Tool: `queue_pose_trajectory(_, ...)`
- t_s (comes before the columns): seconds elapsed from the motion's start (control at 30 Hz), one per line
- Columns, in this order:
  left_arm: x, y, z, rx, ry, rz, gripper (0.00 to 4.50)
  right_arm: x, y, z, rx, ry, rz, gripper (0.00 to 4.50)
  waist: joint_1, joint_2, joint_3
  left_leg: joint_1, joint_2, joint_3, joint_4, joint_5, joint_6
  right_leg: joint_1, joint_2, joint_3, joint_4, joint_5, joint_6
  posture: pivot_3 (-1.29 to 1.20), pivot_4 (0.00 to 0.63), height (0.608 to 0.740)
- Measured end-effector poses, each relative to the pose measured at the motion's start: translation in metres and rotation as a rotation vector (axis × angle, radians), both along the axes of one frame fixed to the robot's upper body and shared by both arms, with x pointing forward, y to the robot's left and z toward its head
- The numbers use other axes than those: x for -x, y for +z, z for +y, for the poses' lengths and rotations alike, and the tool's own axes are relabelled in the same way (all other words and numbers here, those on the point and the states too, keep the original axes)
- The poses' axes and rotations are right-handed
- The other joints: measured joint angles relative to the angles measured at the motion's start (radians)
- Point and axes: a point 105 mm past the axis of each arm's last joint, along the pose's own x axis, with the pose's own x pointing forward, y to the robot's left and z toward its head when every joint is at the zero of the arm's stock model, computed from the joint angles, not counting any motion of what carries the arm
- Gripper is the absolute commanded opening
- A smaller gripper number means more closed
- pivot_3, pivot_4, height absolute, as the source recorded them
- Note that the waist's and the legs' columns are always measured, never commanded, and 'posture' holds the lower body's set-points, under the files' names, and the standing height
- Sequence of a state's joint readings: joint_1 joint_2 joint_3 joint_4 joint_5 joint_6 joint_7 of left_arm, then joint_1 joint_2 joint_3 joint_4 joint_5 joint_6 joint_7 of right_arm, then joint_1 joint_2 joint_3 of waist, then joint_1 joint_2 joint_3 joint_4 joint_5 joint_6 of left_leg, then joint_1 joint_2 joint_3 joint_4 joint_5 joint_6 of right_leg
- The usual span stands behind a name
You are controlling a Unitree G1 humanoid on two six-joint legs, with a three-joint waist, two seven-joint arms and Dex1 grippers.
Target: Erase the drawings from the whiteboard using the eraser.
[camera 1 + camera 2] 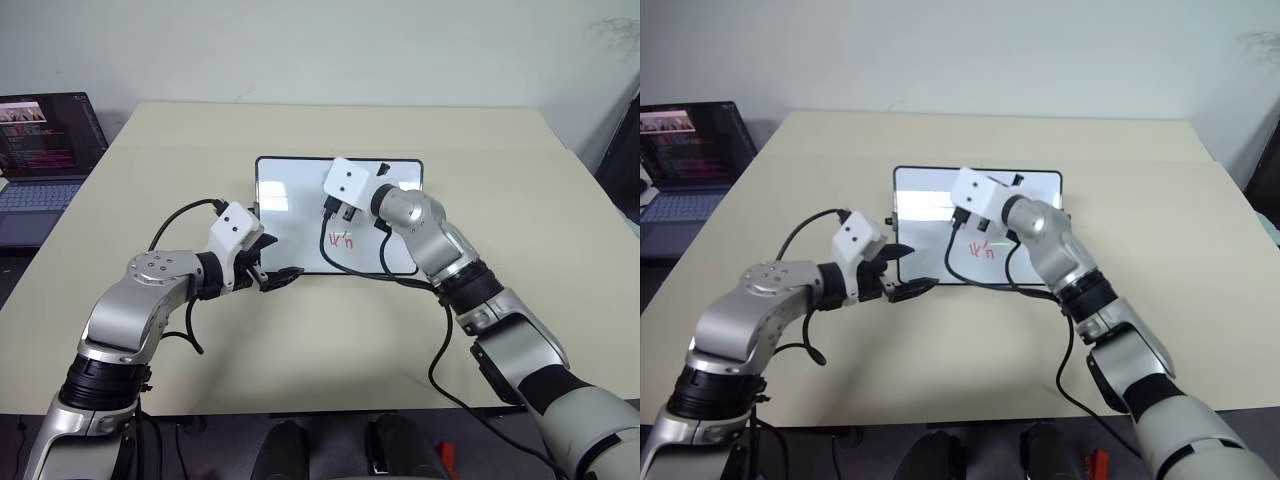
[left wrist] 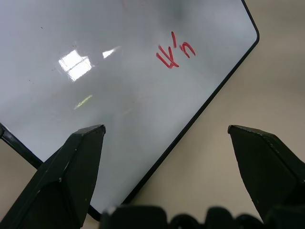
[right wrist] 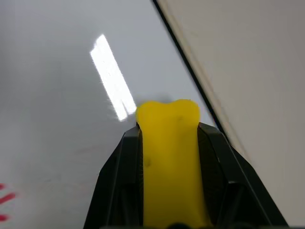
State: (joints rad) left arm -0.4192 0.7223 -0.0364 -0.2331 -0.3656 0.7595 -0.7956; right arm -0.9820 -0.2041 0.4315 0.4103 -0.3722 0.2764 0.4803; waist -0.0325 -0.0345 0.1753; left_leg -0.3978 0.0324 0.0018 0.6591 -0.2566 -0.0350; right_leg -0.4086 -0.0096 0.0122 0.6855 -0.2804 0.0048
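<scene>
- One beige table (image 1: 300, 340) is carrying the whiteboard, with one open laptop (image 1: 45, 150) sitting off its left edge; its screen text is too small to read.
- One whiteboard (image 1: 290, 215) is lying flat mid-table.
- One small cluster of red drawings (image 2: 174, 51) is showing near the board's near edge, reading roughly like "1k'n".
- The right gripper (image 3: 167, 138) is hovering over the board, jaws clamped on one yellow eraser (image 3: 169, 157).
- The left gripper (image 2: 167, 138) is hanging at the board's near-left corner, jaws standing wide apart, holding nothing.
</scene>
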Motion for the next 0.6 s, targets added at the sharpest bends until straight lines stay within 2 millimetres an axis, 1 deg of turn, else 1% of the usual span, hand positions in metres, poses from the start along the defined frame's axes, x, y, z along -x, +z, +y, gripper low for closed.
queue_pose_trajectory(0.1,0.0,0.0,0.0,0.0,0.0,0.0,4.5,0.004,-0.006,-0.002,0.023,0.013,0.023,1.2,0.0,0.0,0.0,0.0,0.0,0.0,0.0,0.0,0.0,0.0,0.0,0.0,0.001,0.0,0.0,0.0,0.15,0.74)
queue_pose_trajectory(0.3,0.0,0.0,0.0,0.0,-0.002,0.001,4.5,0.006,-0.007,-0.005,0.041,0.014,0.032,1.2,0.001,0.0,0.0,0.0,0.0,0.0,0.001,0.0,0.0,0.0,0.0,0.0,0.001,0.0,0.0,0.0,0.15,0.74)
queue_pose_trajectory(0.37,0.0,0.0,0.0,0.0,-0.003,0.001,4.5,0.006,-0.006,-0.007,-0.015,0.002,0.053,1.2,0.002,0.0,0.0,0.0,0.0,-0.001,0.0,0.0,0.0,0.0,0.0,-0.001,0.001,0.0,0.0,0.0,0.15,0.74)
queue_pose_trajectory(0.43,0.0,0.0,0.001,-0.003,-0.004,0.002,4.5,0.007,-0.005,-0.01,-0.118,-0.017,0.105,1.2,0.002,0.0,0.0,-0.001,0.0,-0.001,0.0,0.0,0.0,0.0,0.0,-0.001,0.0,0.0,0.0,0.0,0.15,0.74)
queue_pose_trajectory(0.5,0.001,0.0,0.002,-0.008,-0.01,0.005,4.5,0.009,0.001,-0.014,-0.198,-0.026,0.134,1.2,0.002,0.0,0.001,-0.002,0.0,0.0,0.0,0.0,0.0,-0.002,0.0,0.0,0.0,0.0,0.0,0.0,0.15,0.74)
queue_pose_trajectory(0.57,0.002,0.0,0.004,-0.019,-0.02,0.01,4.5,0.016,0.015,-0.017,-0.284,-0.015,0.14,1.2,0.002,0.001,0.001,-0.003,0.0,0.0,-0.001,0.0,0.0,-0.002,0.0,-0.001,-0.001,0.0,0.0,0.0,0.15,0.74)
queue_pose_trajectory(0.6,0.004,0.0,0.006,-0.029,-0.031,0.011,4.5,0.025,0.028,-0.019,-0.346,0.008,0.137,1.2,0.002,0.001,0.001,-0.003,0.0,-0.001,-0.003,0.0,0.0,-0.002,0.0,-0.001,-0.003,0.0,0.0,0.0,0.15,0.74)
